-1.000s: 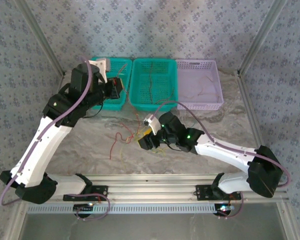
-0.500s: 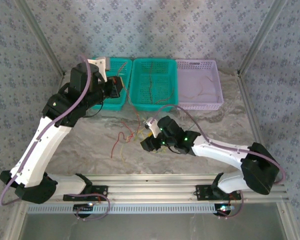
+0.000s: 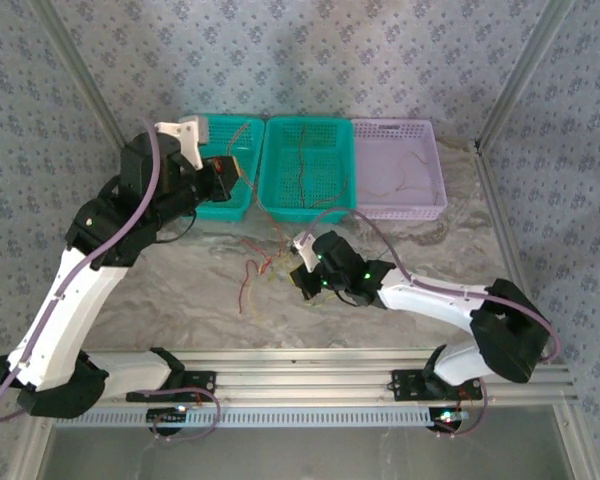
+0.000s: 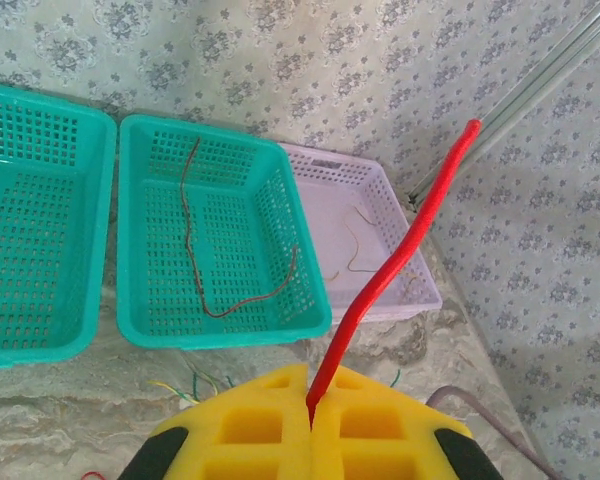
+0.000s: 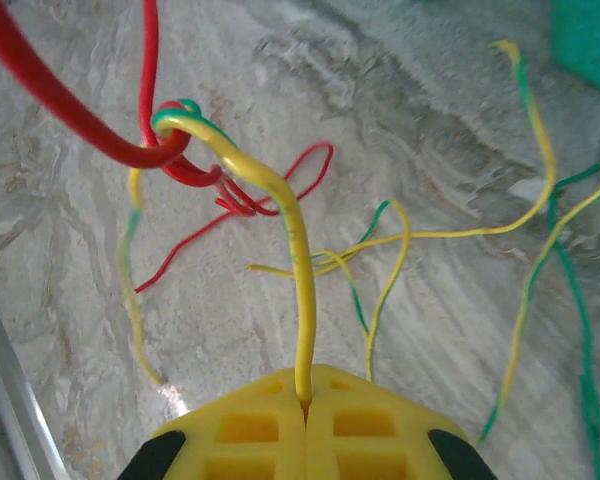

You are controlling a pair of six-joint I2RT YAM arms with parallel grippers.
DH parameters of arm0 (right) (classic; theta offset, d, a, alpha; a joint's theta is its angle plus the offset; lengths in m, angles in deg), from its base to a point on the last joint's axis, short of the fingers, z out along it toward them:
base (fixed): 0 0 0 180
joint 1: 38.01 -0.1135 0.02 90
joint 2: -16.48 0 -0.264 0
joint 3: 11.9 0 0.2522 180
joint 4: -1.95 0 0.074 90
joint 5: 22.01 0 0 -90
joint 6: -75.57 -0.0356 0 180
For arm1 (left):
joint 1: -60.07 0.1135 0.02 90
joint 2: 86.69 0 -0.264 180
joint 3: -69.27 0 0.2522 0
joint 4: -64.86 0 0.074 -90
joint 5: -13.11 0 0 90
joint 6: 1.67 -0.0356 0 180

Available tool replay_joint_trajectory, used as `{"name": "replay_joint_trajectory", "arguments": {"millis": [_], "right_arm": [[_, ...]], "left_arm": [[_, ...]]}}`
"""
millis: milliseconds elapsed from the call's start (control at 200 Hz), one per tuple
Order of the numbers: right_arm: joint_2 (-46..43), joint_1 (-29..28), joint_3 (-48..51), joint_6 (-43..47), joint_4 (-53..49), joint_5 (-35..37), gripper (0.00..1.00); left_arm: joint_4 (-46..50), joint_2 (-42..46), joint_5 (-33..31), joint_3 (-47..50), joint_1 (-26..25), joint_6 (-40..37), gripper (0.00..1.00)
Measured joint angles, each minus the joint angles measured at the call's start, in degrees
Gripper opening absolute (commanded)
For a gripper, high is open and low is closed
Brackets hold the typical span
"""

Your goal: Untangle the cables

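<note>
Two grippers, both closed on wire. My left gripper pinches a red cable near the teal baskets. My right gripper pinches a yellow-green cable hooked through a red loop, over tangled cables on the marbled table.

Held left gripper high above the table, pinched on red cable; held right gripper low over it, clamped on yellow cable.

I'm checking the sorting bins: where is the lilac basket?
In the top view, the lilac basket ends the basket row on the right, beside the middle teal basket.
</note>
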Motion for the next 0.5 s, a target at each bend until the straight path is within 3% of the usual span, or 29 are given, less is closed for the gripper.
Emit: {"name": "replay_joint_trajectory", "arguments": {"millis": [145, 260, 500], "right_arm": [[-7.80, 3.74, 1.90, -0.33, -1.46, 2.93, 0.00], [-15.17, 10.67, 3.67, -2.01, -3.85, 4.22, 0.00], [-24.92, 21.66, 4.17, -4.57, -7.43, 0.90, 0.00]], "left_arm": [[1.60, 1.90, -2.45, 0.74, 0.00, -1.18, 0.00], [3.39, 4.00, -4.92, 2.84, 0.00, -2.56, 0.00], [7.63, 6.01, -7.98, 7.54, 0.00, -4.55, 0.00]]}}
